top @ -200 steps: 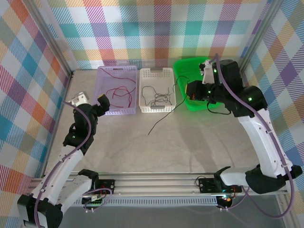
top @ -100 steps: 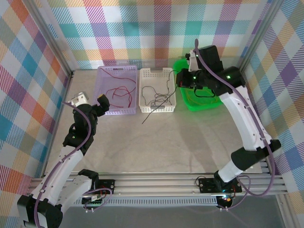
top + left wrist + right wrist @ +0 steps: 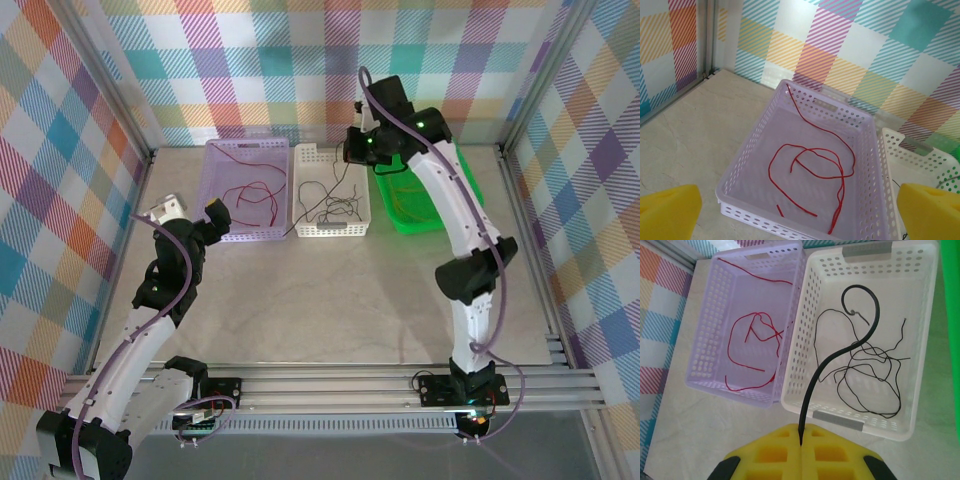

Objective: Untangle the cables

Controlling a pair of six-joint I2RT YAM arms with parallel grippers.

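Observation:
My right gripper point(image 3: 801, 440) is shut on a black cable point(image 3: 840, 352), which curves away from the closed yellow fingers and hangs over the white basket point(image 3: 920, 270). Seen from above, this gripper point(image 3: 352, 150) hovers at the far end of the white basket point(image 3: 330, 232), and the cable's tail point(image 3: 292, 232) reaches past the basket's near left corner. Loose black cables point(image 3: 335, 208) lie tangled inside. A red cable point(image 3: 812, 165) is looped in the lilac basket point(image 3: 750, 155). My left gripper point(image 3: 800, 220) stands open just before that basket, its fingers point(image 3: 670, 212) holding nothing. Some orange-yellow wires are faint to make out in the green bin.
A green bin point(image 3: 425, 200) sits right of the white basket, under the right arm. The lilac basket point(image 3: 215, 160) stands at the back left. Checked walls close in the table on three sides, with metal posts at the corners.
The right arm has swung left from the green bin to over the white basket, carrying the black cable; its trailing end was dragged off the table toward the basket. The left arm stayed still.

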